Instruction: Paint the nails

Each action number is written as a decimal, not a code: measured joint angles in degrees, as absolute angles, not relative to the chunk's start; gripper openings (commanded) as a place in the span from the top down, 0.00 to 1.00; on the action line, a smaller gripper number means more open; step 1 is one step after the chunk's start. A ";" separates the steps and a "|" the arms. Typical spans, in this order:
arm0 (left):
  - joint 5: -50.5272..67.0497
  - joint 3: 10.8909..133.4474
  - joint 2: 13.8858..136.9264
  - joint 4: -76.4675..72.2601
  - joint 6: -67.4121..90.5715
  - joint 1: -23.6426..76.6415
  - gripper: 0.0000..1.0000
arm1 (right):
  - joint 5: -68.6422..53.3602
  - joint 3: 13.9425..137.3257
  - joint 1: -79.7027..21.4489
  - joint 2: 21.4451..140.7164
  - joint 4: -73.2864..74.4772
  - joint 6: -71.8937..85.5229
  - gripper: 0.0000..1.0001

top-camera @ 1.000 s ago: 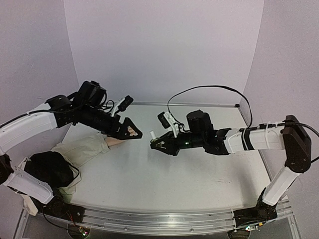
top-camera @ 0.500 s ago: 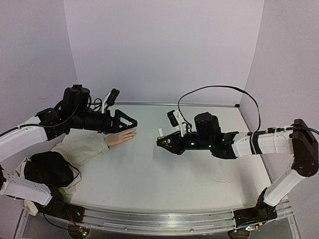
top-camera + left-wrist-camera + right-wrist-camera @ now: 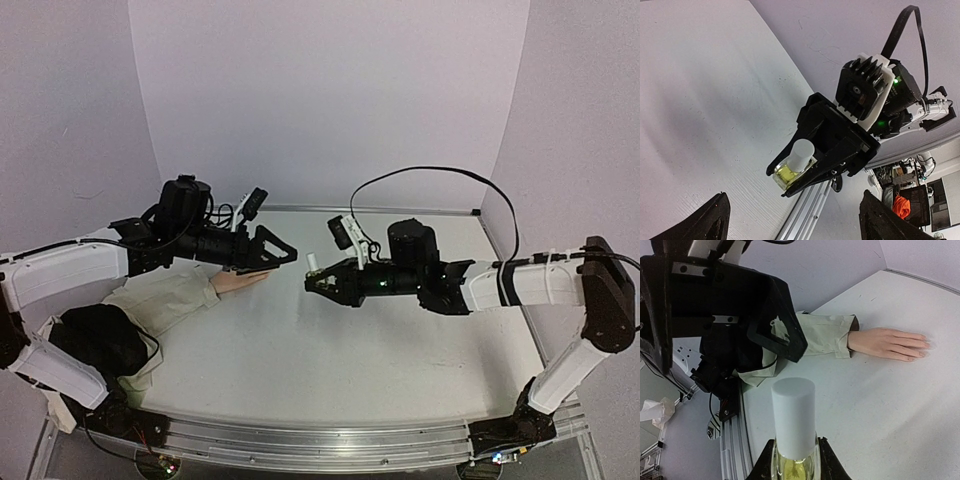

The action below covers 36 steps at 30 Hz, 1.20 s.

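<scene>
The left tool [image 3: 284,256] is wide open with nothing between its fingers [image 3: 715,220]. It hangs in the air above the mannequin hand [image 3: 238,282], not touching it as far as the top view shows. The right tool [image 3: 318,284] is clamped on a small bottle [image 3: 794,163] with yellowish-green liquid and a white cap. The bottle stands upright in the grip with the cap poking out past the fingertips. The two tools face each other across the middle of the surface [image 3: 350,350], near but apart, and the left wrist camera looks straight at the bottle.

The mannequin hand lies flat on the surface, palm down, with its fingers stretched toward the right arm's side. Its beige sleeve [image 3: 825,334] trails back toward the left edge, where it runs into a bunched-up dark cloth [image 3: 100,340]. The nails [image 3: 924,347] sit at the tips of those fingers, right on the surface and a bit behind the left tool. Honestly they're tiny in these shots, but there's no obvious colour on them. The bottle is well above the surface and off to the side of the fingertips.
</scene>
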State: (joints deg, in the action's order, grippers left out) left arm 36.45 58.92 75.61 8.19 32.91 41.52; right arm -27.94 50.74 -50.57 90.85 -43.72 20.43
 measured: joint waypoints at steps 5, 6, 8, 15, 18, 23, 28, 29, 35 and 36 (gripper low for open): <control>39.40 59.77 75.83 5.65 31.97 41.52 0.20 | -32.01 52.49 -50.57 93.21 -46.70 20.51 1.00; 39.90 60.05 75.83 5.02 31.73 41.54 0.23 | -33.15 52.49 -50.57 93.58 -47.70 20.64 1.00; 40.88 60.69 76.09 3.49 31.64 41.54 0.27 | -35.24 52.53 -50.57 94.19 -49.41 20.78 1.00; 43.53 61.98 79.64 0.36 31.18 41.56 0.38 | -41.60 53.84 -50.57 95.94 -54.08 20.88 1.00; 45.91 62.24 80.58 -0.60 30.50 41.56 0.42 | -43.68 54.54 -50.50 96.12 -55.55 20.86 1.00; 49.58 62.24 80.64 -3.86 29.87 41.56 0.50 | -45.91 55.00 -49.89 96.12 -57.01 20.88 1.00; 51.70 62.33 80.66 -6.00 30.00 41.60 0.59 | -46.85 55.24 -49.06 96.79 -59.55 21.39 1.00; 52.05 62.48 80.71 -6.13 30.09 41.67 0.62 | -46.87 55.29 -48.86 96.95 -59.92 21.50 1.00; 51.79 62.65 80.82 -7.07 29.89 41.56 0.66 | -47.75 55.86 -48.34 97.36 -61.47 21.82 1.00; 51.59 62.65 80.82 -7.16 29.87 41.58 0.64 | -47.75 55.86 -48.18 97.36 -61.63 21.93 1.00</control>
